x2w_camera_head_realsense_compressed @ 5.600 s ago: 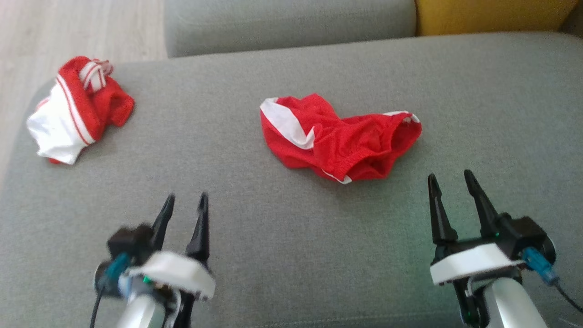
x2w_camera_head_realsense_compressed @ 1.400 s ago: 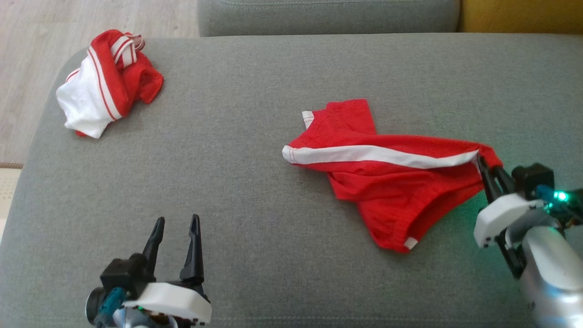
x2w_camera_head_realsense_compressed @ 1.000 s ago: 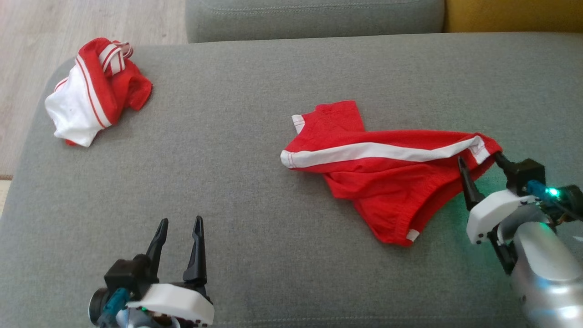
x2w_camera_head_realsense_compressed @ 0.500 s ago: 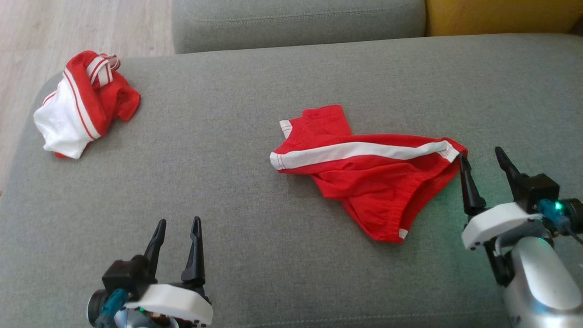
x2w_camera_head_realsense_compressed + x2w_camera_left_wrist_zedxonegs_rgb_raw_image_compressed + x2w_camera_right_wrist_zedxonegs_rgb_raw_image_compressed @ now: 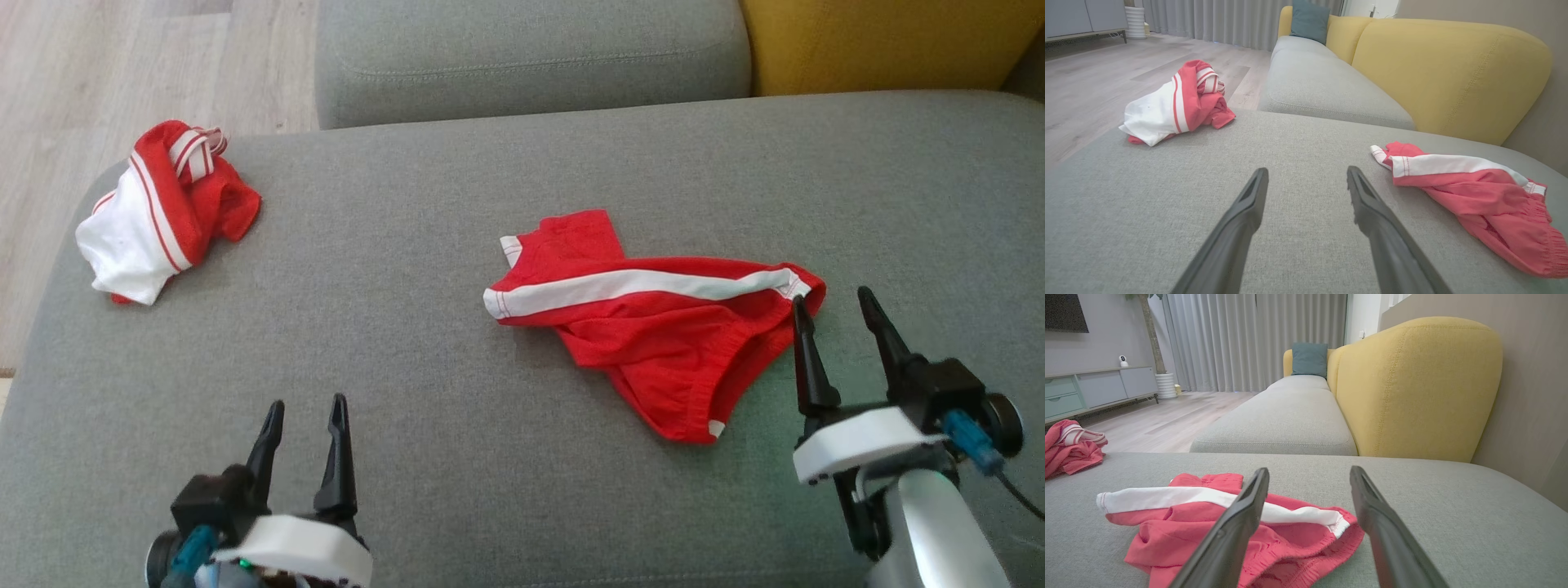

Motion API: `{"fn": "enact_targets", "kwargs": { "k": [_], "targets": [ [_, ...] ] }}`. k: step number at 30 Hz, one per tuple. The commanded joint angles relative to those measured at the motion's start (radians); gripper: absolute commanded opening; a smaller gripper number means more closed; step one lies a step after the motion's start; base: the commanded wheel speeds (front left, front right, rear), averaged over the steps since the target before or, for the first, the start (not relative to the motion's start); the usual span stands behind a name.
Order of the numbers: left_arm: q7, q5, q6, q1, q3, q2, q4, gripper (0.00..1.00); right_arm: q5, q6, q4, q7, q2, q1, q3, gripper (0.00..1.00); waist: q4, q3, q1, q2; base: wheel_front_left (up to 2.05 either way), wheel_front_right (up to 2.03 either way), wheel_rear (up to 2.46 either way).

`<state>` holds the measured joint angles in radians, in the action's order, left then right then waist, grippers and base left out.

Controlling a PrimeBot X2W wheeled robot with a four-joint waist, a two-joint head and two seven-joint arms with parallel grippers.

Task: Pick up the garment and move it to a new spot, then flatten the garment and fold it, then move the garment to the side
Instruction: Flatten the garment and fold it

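Observation:
The garment (image 5: 163,208) lies crumpled in a red-and-white heap with striped trim at the far left corner of the grey cushion (image 5: 424,245); it also appears as the garment (image 5: 1171,104) and the garment (image 5: 1069,451). My left gripper (image 5: 306,402) is open and empty near the front edge, well short of it; its fingers (image 5: 1241,220) frame bare cushion. My right gripper (image 5: 831,296) is open and empty, its left fingertip at the right corner of a larger red piece with white edging (image 5: 653,327). That piece (image 5: 1208,514) lies just ahead of the right gripper (image 5: 1309,469).
The cushion's left edge drops to a wooden floor (image 5: 98,65). Another grey seat cushion (image 5: 531,57) lies beyond, with a yellow backrest (image 5: 882,41) at the far right. Bare grey fabric stretches between the two red pieces and in front of both grippers.
My right gripper has opened, let go of the red piece's corner and drawn back a little. The piece now lies flat on the cushion. The head view has shifted slightly.

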<state>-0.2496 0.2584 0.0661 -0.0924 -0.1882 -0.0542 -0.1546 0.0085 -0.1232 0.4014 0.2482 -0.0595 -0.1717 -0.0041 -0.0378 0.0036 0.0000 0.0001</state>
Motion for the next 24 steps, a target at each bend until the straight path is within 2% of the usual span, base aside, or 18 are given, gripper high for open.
{"fn": "enact_targets", "kwargs": {
  "k": [1,11,24],
  "targets": [
    [-0.012,0.004,0.006,0.021,0.032,0.004,0.036,1.00,-0.004,-0.008,-0.037,0.013,0.004,-0.019,0.019,1.00,0.000,-0.001,0.0000,-0.0001,0.00,0.00,0.00],
    [-0.012,0.001,0.009,0.014,0.040,0.004,0.043,1.00,0.058,-0.008,-0.074,0.014,0.009,0.031,0.058,1.00,-0.006,-0.005,0.0000,-0.0001,0.00,0.00,0.00],
    [-0.012,-0.004,0.006,0.020,0.043,0.004,0.035,1.00,0.075,-0.008,-0.068,0.014,0.009,0.027,0.077,1.00,0.000,-0.002,0.0000,-0.0001,0.00,0.00,0.00]
  ]
}}
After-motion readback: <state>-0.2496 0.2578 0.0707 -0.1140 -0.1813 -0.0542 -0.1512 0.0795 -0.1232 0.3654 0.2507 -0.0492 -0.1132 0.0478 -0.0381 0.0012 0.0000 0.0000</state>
